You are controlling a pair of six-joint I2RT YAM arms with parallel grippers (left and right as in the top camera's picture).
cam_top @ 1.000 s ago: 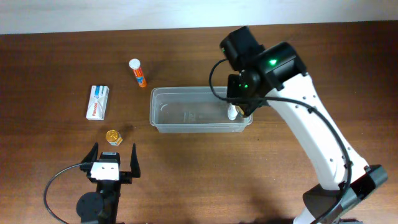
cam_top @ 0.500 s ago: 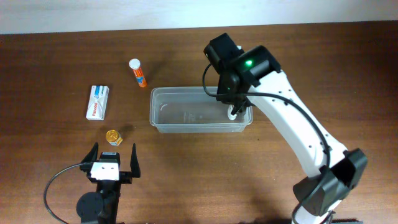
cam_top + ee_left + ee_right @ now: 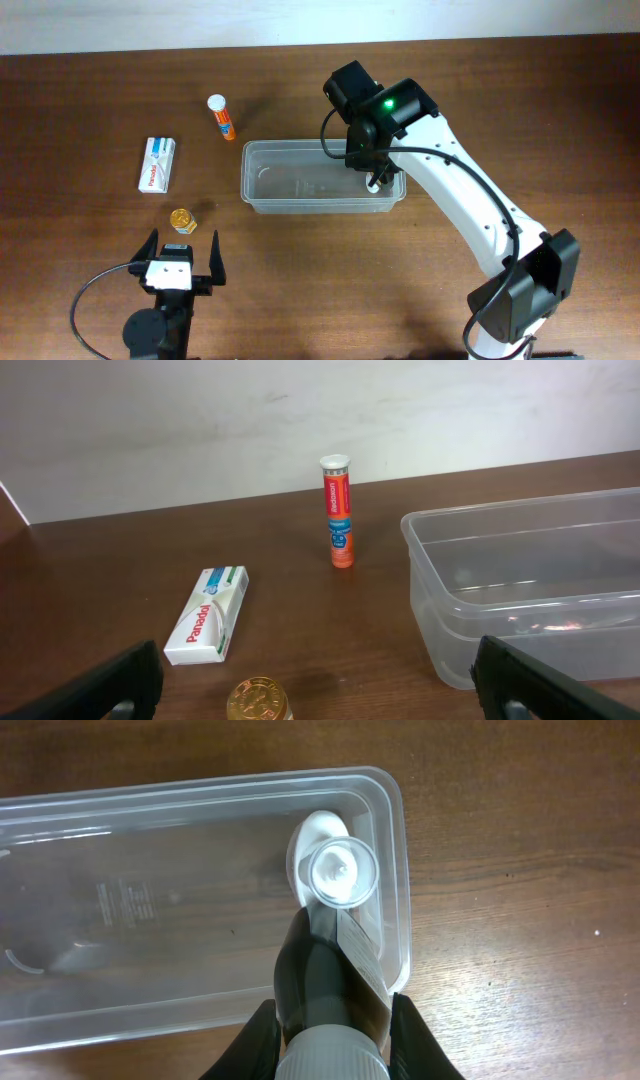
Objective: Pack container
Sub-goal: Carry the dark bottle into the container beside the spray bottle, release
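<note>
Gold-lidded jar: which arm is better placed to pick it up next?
Left. The left gripper is open just short of the jar; the right gripper is shut on a white-capped bottle inside the container.

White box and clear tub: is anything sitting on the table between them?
Nothing: bare table runs from the white box to the container, as the overhead view shows. The orange tube and gold-lidded jar sit off either side.

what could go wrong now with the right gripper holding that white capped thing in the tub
The right gripper is shut on the white-capped bottle, close against the right end wall of the container. A sideways nudge could snag that wall or shove the light container across the table. Released end-on like this, the bottle may tip and lean on the wall, wasting packing room.
</note>
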